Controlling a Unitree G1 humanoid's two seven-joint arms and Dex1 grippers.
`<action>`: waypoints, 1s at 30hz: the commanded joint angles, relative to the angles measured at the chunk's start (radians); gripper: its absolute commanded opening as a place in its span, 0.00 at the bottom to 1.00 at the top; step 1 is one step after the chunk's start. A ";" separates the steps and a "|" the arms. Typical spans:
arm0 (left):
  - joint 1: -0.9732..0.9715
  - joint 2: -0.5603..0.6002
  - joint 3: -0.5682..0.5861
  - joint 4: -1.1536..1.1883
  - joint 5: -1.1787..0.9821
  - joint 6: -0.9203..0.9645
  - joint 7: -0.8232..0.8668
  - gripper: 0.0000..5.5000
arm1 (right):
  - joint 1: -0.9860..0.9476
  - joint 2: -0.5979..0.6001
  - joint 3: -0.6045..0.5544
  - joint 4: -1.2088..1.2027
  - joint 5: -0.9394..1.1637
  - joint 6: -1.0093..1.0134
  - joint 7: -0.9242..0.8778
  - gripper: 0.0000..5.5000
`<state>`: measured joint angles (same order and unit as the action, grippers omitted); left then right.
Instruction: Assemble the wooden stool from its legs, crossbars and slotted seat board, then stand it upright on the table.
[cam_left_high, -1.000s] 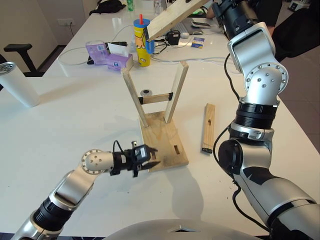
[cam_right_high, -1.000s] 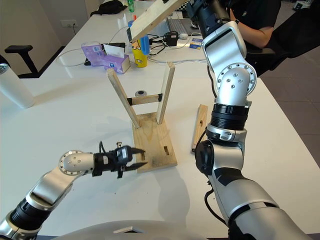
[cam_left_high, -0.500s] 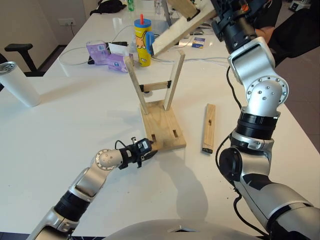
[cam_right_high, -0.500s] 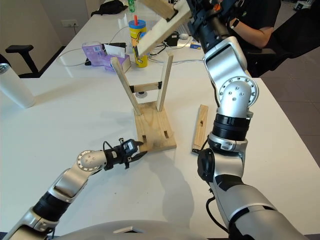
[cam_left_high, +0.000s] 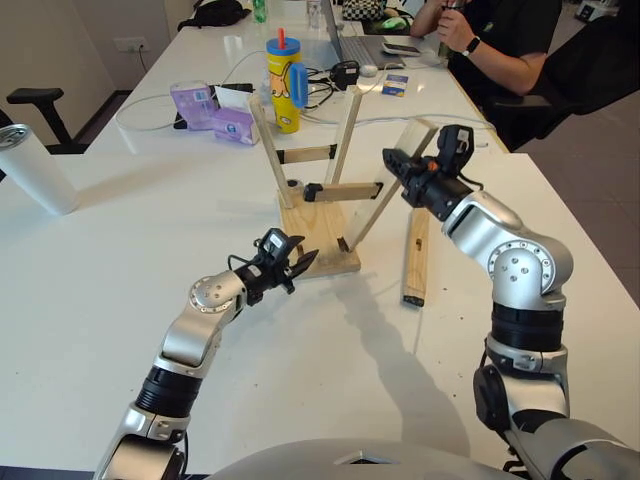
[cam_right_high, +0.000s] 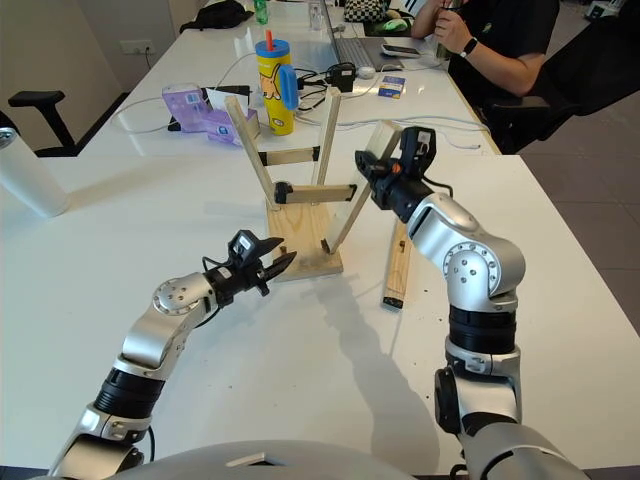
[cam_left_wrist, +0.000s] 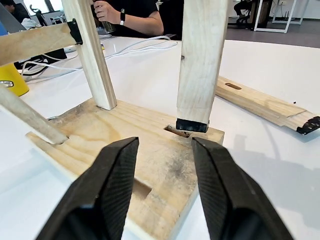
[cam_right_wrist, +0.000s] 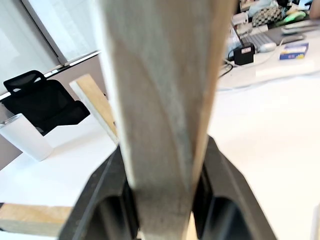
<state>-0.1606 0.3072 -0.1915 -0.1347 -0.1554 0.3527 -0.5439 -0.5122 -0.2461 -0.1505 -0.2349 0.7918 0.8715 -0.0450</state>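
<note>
Leg-fitting: the right gripper (cam_left_high: 418, 178) clamps a slanted leg (cam_left_high: 375, 212), foot at a slot of the mid-desk seat board (cam_left_high: 312, 232). The left gripper (cam_left_high: 298, 265) gapes at its near edge. Next, the leg likely needs righting and pressing home.

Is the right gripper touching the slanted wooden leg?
Touching. In the right wrist view the right gripper clamps the leg, fingers pressed against both sides.

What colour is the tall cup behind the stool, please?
The cup is yellow with a blue lid; left eye view.
</note>
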 joint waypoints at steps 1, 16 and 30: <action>0.039 0.010 0.069 0.013 -0.025 0.024 0.022 0.35 | 0.054 0.082 -0.044 -0.023 -0.029 -0.057 -0.061 0.19; 0.066 0.002 0.110 0.027 -0.016 0.014 0.072 0.35 | 0.025 0.064 -0.070 0.056 -0.117 -0.184 0.055 0.19; 0.060 -0.017 0.137 0.029 -0.034 0.017 0.091 0.35 | -0.087 -0.053 -0.061 0.255 -0.185 -0.209 0.283 0.19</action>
<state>-0.1036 0.2964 -0.0684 -0.1040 -0.1772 0.3622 -0.4598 -0.6076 -0.3078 -0.2181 0.0166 0.6118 0.6655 0.2218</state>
